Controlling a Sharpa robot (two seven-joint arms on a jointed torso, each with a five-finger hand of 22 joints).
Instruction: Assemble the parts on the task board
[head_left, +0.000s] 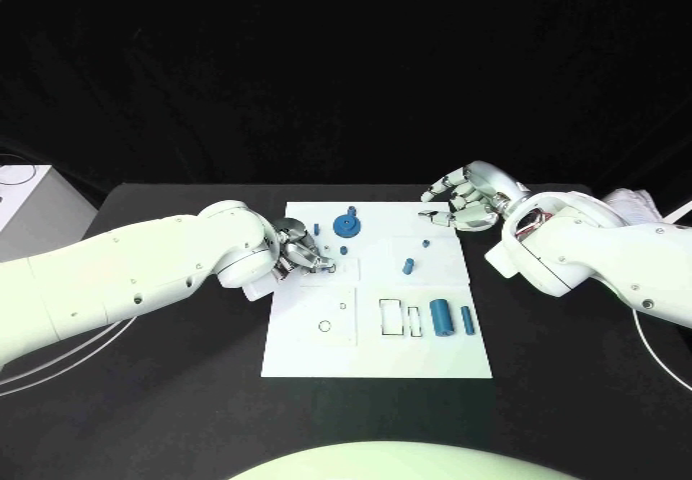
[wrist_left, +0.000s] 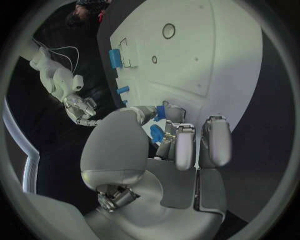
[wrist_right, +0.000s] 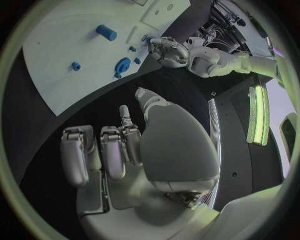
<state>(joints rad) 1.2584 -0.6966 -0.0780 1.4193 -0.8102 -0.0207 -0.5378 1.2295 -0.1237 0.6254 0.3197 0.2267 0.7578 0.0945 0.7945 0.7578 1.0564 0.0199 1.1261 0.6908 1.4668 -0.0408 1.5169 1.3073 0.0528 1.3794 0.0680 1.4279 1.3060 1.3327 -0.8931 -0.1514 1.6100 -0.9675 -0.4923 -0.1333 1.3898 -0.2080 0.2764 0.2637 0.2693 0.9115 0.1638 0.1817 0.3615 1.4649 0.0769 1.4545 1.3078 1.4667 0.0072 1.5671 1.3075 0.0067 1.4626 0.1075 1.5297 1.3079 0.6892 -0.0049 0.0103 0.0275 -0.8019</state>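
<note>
Left hand (head_left: 299, 252): your fingers pinch a small blue piece (wrist_left: 157, 133) over the white board's (head_left: 433, 350) left edge.
Right hand (head_left: 464, 197): fingers curled, empty, beyond the board's far right corner.
Risk: you could drop the piece if that pinch slips.

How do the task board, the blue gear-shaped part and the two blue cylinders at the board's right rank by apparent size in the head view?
1. task board
2. blue gear-shaped part and wider cylinder: look about alike, so unranked
3. thinner cylinder
</note>
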